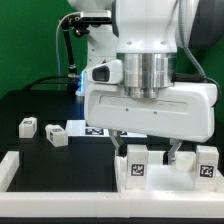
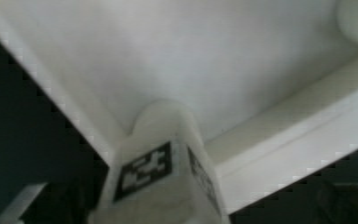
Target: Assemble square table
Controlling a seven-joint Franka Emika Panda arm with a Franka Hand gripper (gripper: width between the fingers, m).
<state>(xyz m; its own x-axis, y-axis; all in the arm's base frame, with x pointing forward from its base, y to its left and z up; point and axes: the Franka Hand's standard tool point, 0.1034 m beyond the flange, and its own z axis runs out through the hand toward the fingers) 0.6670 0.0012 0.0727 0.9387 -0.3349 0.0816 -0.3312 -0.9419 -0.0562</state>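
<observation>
1. The pincer [image 1: 148, 155] hangs fingers-down over the top [image 2: 247, 60] and is open wide. In the wrist view its fingers [image 2: 19, 200] stand clear on either side of a leg [image 2: 158, 170] and grip nothing.
2. That leg stands upright on the top, close to the raised rim, with its tag facing the wrist camera. I take it the pincer straddles the leg so it can close and turn it into its seat.
3. In the exterior view the big hand is above the top, which lies toward that view's right front.
4. A second leg [image 1: 207, 165] stands upright near the pincer on the exterior view's right, and could crowd that finger.
5. Two loose legs [image 1: 28, 125] [image 1: 57, 135] sit on the dark surface [image 1: 40, 155], well apart on the exterior view's left.
6. The marker board [image 1: 88, 128] lies behind, and a rail [image 1: 100, 208] runs along the front.
</observation>
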